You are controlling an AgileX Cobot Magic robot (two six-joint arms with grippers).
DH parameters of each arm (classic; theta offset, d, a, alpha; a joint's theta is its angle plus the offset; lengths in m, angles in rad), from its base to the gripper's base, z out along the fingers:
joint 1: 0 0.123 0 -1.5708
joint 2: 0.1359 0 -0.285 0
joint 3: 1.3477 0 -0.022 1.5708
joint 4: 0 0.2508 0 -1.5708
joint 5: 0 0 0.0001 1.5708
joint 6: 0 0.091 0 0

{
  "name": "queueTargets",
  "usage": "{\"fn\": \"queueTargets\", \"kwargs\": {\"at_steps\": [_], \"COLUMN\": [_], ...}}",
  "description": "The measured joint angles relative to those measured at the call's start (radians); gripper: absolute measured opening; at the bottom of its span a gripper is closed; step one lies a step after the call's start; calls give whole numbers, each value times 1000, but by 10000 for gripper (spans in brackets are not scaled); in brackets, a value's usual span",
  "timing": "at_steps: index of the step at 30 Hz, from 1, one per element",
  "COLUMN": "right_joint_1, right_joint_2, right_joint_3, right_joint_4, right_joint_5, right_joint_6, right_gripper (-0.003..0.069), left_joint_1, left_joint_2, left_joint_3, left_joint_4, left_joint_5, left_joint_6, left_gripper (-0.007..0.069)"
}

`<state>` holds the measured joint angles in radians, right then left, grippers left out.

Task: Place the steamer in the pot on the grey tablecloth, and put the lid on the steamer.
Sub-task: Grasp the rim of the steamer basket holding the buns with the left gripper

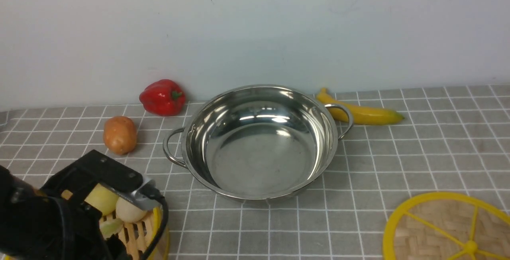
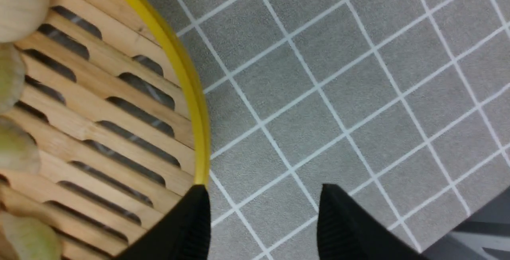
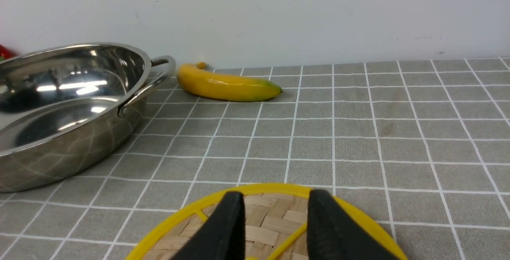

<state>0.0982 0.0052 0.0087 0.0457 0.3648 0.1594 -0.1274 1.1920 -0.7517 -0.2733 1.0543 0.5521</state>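
Pot: you have one pot (image 1: 259, 152), upright on the grey tablecloth (image 1: 418, 140) at mid-table. It has two loop handles, one on each side.
Steamer: one steamer (image 1: 135, 234) sits at the near left, outside the pot and close to its left handle. Your left arm (image 1: 40, 220) covers most of it.
Buns: you can count three pale buns (image 1: 129, 210) in the steamer from the front view. The arm hides the rest of the basket.
Lid: one lid (image 1: 438, 228) lies flat on the cloth at the near right, cut by the picture's edge. It is apart from both the pot and the steamer.
Left gripper: your left gripper (image 2: 262, 188) has its two fingers spread. One fingertip is at the steamer's yellow rim and the other is over the cloth outside the basket. Only cloth shows between them, so it pinches nothing.
Right gripper: your right gripper (image 3: 275, 192) has its two fingers spread over the lid's far rim. Weave and one yellow spoke show in the gap, and nothing is pinched. You cannot tell whether the tips touch the lid.
Other items: one red pepper (image 1: 162, 97) and one potato (image 1: 119, 134) lie to the left of the pot. One banana (image 1: 362, 113) lies just behind its right handle.
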Motion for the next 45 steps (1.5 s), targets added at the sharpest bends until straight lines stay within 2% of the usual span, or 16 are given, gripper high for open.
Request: {"fn": "queueTargets", "kwargs": {"at_steps": [2,7,27,31,33,35,41,45], "right_joint_1": [0,0,0,0,0,0,0,0], "right_joint_2": [0,0,0,0,0,0,0,0], "right_joint_3": [0,0,0,0,0,0,0,0], "right_joint_4": [0,0,0,0,0,0,0,0], "right_joint_5": [0,0,0,0,0,0,0,0], "right_joint_6": [0,0,0,0,0,0,0,0], "right_gripper": [242,242,242,242,242,242,242,242], "left_joint_1": [-21,-29,-29,-29,-29,-32,-33,-33], "left_joint_2": [45,146,387,391,391,391,388,339], "left_joint_3": [0,0,0,0,0,0,-26,-86], "left_joint_4": [48,62,47,47,44,38,82,146], "left_joint_5": [-46,-101,-198,-198,-197,-189,-120,-6], "left_joint_6": [-51,-103,-105,-105,-105,-105,-105,-117], "left_gripper": [346,347,344,244,122,48,40,35]}}
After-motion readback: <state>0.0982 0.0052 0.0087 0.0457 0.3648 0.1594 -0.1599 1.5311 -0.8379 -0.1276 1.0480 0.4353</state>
